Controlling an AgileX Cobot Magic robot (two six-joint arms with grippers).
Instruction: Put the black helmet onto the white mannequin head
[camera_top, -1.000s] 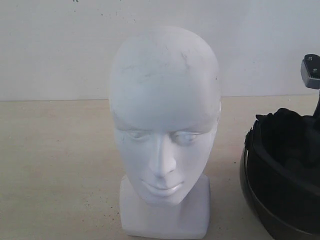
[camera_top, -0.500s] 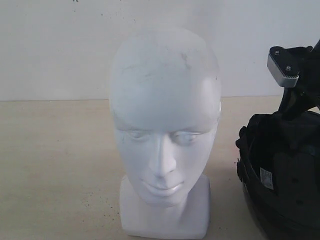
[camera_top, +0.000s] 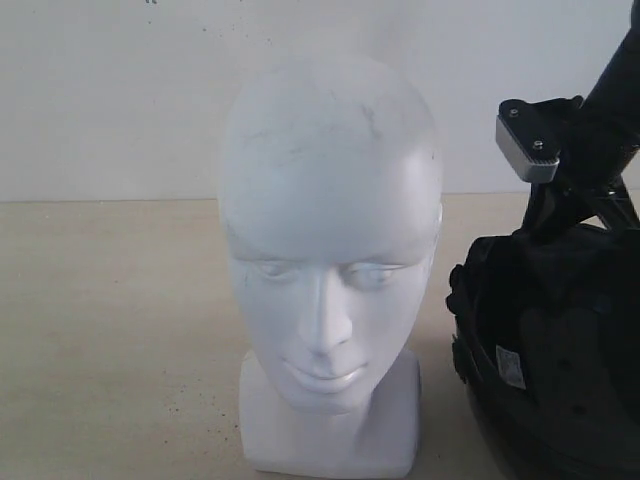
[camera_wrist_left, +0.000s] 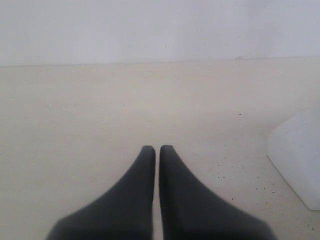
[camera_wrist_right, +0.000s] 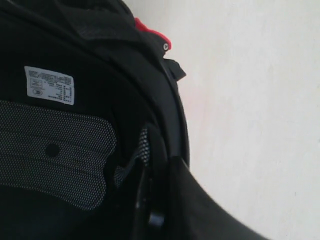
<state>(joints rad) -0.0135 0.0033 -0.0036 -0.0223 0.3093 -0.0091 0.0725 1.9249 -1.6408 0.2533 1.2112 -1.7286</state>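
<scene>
At right claw (camera_wrist_right: 159, 172): clamped on rim of matte black rounded helmet (camera_wrist_right: 75, 150).
Beside it: smooth white mannequin head (camera_top: 330, 230), bare; placing pending.
Left claw (camera_wrist_left: 157, 150): together.

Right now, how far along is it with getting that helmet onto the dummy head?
Done: the right gripper is clamped on the rim of the black helmet. In hand: the helmet is beside the white mannequin head, not above it. Still to do: carrying it over and lowering it onto the bare crown. The left gripper is shut and empty over the table.
</scene>
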